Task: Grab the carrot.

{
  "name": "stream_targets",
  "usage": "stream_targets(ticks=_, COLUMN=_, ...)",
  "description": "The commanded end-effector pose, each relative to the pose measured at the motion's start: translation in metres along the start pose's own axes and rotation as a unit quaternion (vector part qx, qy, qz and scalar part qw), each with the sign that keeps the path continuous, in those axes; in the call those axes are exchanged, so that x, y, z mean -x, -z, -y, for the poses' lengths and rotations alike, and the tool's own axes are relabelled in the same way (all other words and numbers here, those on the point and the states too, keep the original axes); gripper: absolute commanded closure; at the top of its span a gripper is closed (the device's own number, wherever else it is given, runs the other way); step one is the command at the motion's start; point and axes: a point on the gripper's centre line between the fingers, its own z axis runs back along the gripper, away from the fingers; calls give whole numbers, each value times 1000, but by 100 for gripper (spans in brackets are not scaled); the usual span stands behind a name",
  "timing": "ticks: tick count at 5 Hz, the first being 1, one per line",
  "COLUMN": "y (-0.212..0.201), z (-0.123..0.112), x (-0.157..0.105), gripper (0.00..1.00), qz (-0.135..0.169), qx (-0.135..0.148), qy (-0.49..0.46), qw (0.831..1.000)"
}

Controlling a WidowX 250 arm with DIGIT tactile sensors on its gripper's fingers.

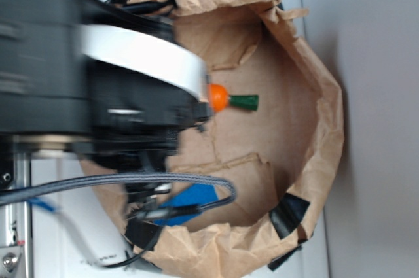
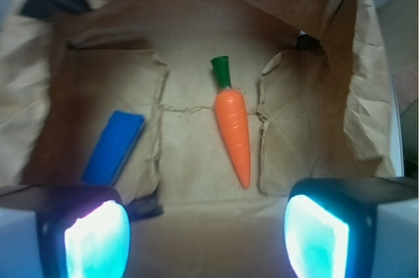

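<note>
Item: smooth orange plastic carrot (image 2: pixel 234 133) w/ green stem, flat on crumpled brown paper bag (image 2: pixel 196 180) floor. My gripper (image 2: pixel 204 235): jaws spread, empty, above. Step: approach. Next: descend, straddle, close.

Black arm (image 1: pixel 72 88), white band (image 1: pixel 147 55), braided grey cable (image 1: pixel 118 183).

carrot (image 2: pixel 233 133) in bag (image 2: pixel 366 95), block (image 2: pixel 114 146) left
</note>
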Motion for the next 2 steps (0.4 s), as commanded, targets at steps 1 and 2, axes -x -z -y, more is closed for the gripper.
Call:
stream_targets(ticks=1, y=50, z=-16, x=-25, gripper=0, qz=10, qx=-16, qy=8, qw=1000)
stream_targets(ticks=2, y=68, z=-30, x=-25, gripper=0, qz=3, qx=10, qy=17, qw=1000)
